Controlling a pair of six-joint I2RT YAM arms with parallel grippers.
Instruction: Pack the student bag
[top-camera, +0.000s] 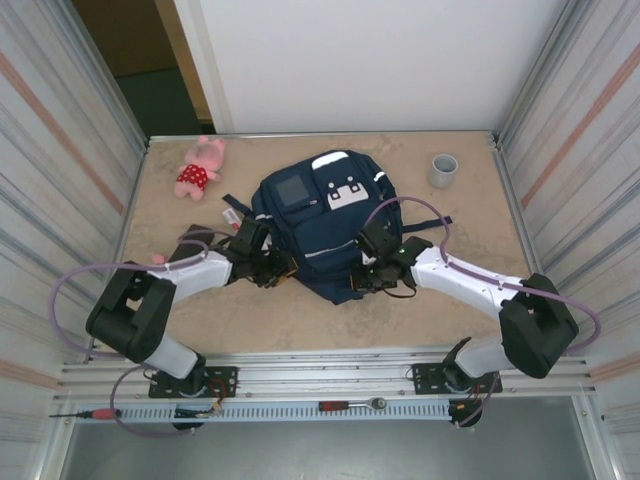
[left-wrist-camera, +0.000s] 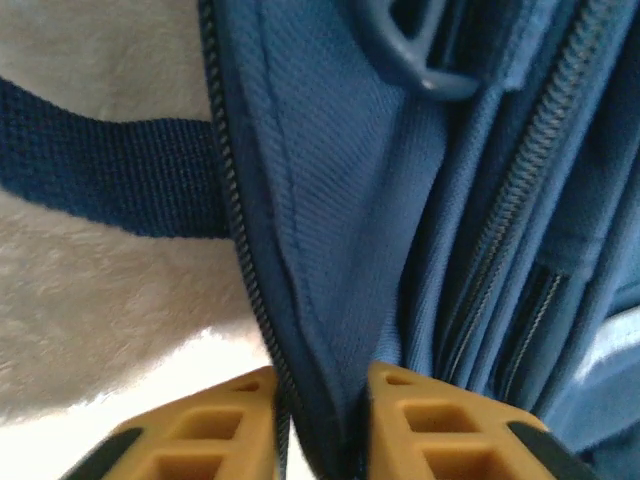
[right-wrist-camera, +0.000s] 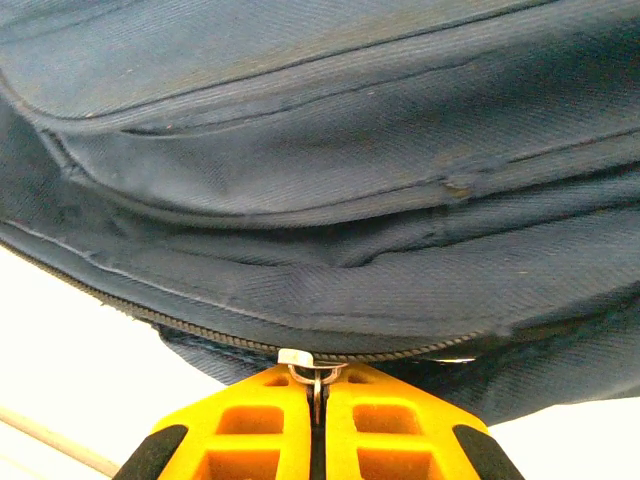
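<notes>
Between left fingers (left-wrist-camera: 200, 440) — student bag (left-wrist-camera: 330, 200) fabric, pinched; right fingers (right-wrist-camera: 250, 435) clench its zipper pull (right-wrist-camera: 313, 375).

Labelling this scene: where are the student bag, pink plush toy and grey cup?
student bag (top-camera: 320, 235), top external view, navy front panel.
pink plush toy (top-camera: 192, 178), top external view, red body.
grey cup (top-camera: 441, 178), top external view, outer wall.

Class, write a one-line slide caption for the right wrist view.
Right end effector shut on the zipper pull of the navy student bag.
</notes>
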